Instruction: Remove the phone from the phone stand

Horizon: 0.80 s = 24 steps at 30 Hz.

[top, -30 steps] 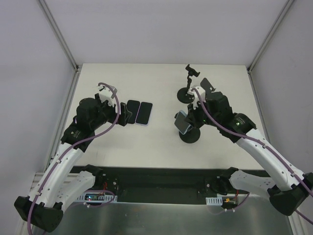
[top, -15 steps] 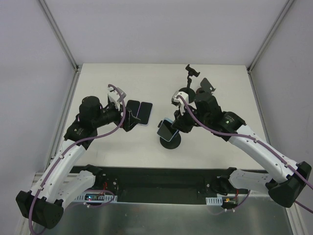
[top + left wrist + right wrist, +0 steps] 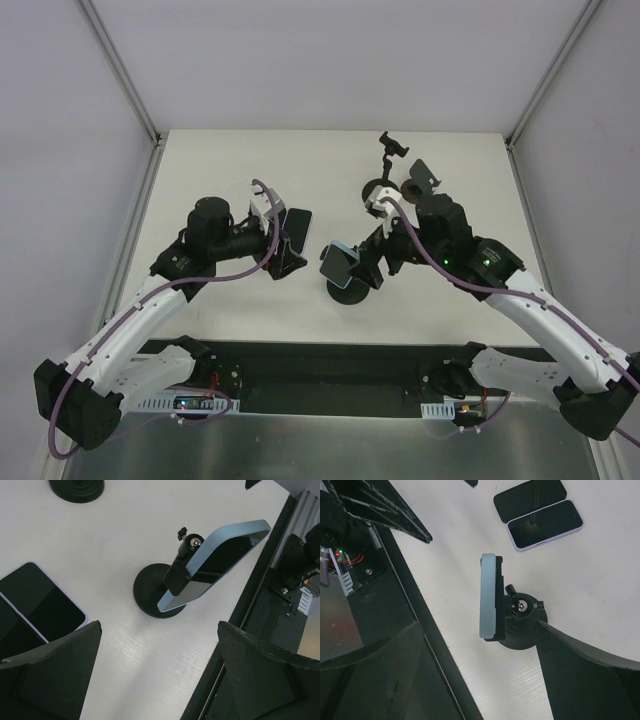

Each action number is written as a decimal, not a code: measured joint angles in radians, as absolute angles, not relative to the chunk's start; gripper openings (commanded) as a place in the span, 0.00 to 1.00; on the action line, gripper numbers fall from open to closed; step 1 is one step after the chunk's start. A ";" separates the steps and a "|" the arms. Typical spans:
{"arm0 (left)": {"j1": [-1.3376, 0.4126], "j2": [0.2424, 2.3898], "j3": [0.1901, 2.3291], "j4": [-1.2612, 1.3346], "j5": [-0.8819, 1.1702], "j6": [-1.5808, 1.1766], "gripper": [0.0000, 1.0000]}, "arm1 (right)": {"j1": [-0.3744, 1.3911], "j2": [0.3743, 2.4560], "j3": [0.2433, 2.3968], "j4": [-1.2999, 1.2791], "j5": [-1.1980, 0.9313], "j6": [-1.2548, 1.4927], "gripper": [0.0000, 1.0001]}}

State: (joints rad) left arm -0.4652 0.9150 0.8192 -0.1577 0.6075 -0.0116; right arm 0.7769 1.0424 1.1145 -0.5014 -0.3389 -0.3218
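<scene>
Near the middle of the table (image 3: 450, 170), a little toward its near edge, the phone (image 3: 338, 262) in its pale blue case sits clamped in the phone stand (image 3: 349, 290). It is tilted, with its dark screen turned to the left. Its long axis runs up and away from the round black base.

In the left wrist view that axis lies on a slant across the gap of the left gripper (image 3: 158, 625), whose fingers are spread wide and hold nothing. The phone is ahead of them and apart from them, screen toward the camera.

The right gripper (image 3: 480, 627) is nearer and is also spread wide with nothing clamped. The stand's base shows between its two fingers, and the phone shows edge-on, its length pointing away from the wrist. The right finger does not touch the base.

By my reading the left arm has the broad face to take, while the right is placed to steady the stand.

Two loose phones (image 3: 545, 522) lie flat on the left, and a second stand (image 3: 386, 190) stands farther back.
</scene>
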 measured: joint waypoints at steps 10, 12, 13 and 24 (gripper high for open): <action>-0.597 1.044 0.723 -0.001 0.541 -0.077 0.99 | 0.778 0.824 0.981 -0.466 -0.182 -0.267 0.97; -0.596 1.048 0.667 0.062 0.540 -0.092 0.99 | 0.778 0.780 0.934 -0.455 -0.152 -0.247 0.97; -0.597 1.054 0.643 0.093 0.540 -0.096 0.99 | 0.778 0.765 0.919 -0.451 -0.142 -0.239 0.97; -0.675 1.157 0.548 0.392 0.535 -0.156 0.99 | 0.778 0.710 0.757 -0.339 -0.098 -0.106 0.97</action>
